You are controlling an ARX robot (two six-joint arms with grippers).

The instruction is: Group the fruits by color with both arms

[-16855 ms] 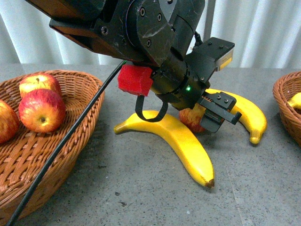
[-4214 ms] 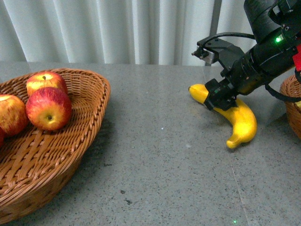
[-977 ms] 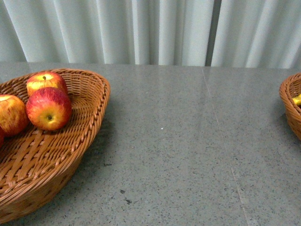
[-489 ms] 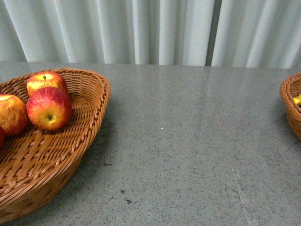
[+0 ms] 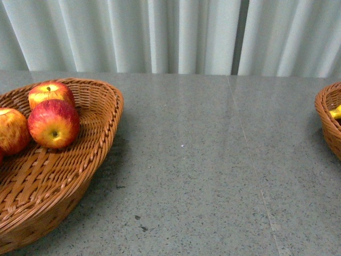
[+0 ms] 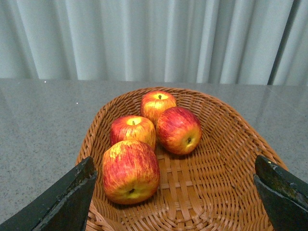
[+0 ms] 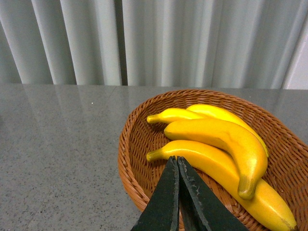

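— Apples first: where do they lie?

— Four red-and-yellow apples sit in the left wicker basket, straight ahead of the left gripper, whose jaws are spread wide with nothing between them. The nearest apple lies just beyond the gap, toward one jaw; the three others cluster further in, touching one another.

— And the bananas?

— Four yellow bananas lie packed side by side in the right wicker basket, just ahead of the right gripper. Its jaws are pressed together, pinching nothing. The closest banana runs right past the jaw tips.

— Any brand, label or writing?

— None that can be read on fruit, baskets or jaws.

— What is hidden or cut off?

— Only the inner edges of the left jaws show, at the picture's lower corners. The right jaws cover part of the closest banana and a strip of basket rim. In the front view neither arm appears; the left basket is cut by the frame with three apples in sight, and the right basket shows only a sliver of rim with a scrap of yellow.

— Room to move?

— The grey speckled desk stretches between the two baskets, which stand well apart. Pale pleated curtains close off the far edge of the desk.
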